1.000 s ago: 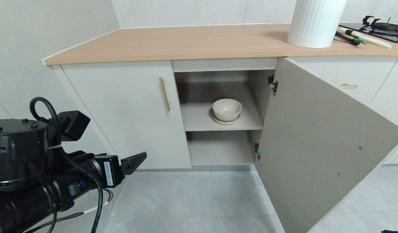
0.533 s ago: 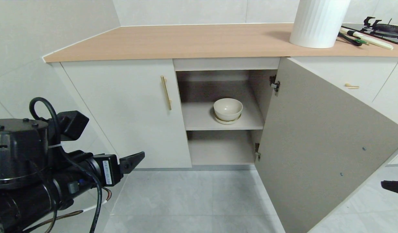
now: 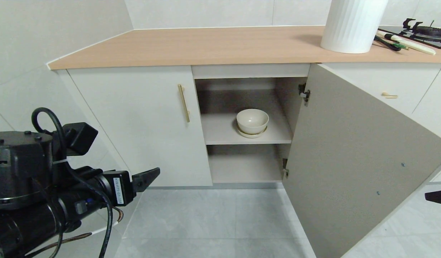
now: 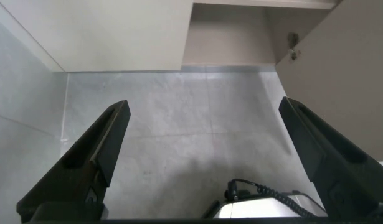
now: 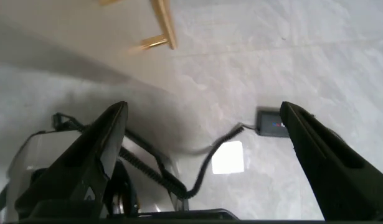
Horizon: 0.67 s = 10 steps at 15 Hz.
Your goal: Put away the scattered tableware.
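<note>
Cream bowl [image 3: 252,120] upright on small plate [image 3: 251,134], both on upper shelf [image 3: 220,130] inside open cabinet [image 3: 245,125], approx. centred.

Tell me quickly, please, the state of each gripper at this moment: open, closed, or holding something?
Left gripper: open, holding nothing.
Right gripper: open, holding nothing.

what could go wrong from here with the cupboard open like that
1. The open cabinet door juts far out on the robot's right, and the right gripper is low near it. A swing of that arm could knock the door.
2. The bowl sits stacked on a small plate toward the front of the upper shelf. A nudge while adding more tableware could topple it out.
</note>
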{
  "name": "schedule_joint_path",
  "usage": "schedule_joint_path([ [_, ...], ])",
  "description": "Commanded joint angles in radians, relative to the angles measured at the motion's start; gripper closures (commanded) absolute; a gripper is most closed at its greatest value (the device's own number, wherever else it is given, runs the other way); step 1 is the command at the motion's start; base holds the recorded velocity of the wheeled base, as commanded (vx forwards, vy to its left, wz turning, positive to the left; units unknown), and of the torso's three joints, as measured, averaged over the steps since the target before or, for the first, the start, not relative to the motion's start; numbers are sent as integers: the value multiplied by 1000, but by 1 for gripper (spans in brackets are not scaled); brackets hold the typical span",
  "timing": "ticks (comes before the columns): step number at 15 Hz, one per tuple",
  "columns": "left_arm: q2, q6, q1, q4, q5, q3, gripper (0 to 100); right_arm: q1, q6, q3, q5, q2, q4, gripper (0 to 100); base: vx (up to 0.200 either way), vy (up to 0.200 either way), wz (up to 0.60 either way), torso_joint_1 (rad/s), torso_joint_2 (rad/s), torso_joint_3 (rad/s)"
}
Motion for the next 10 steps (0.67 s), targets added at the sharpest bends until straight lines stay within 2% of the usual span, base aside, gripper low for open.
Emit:
schedule_joint_path([
  [1,2,-2,-1,-1,0,0,0,-42,3,6,-29,44,-51,0,0,0,0,0,0,0],
  [5,2,-2,-1,-2,0,0,0,-92,16,26,-49,102,-189,0,0,0,0,0,0,0],
  [10,2,-2,-1,-2,0,-1,0,-94,101,79,-51,199,-376,0,0,0,0,0,0,0],
])
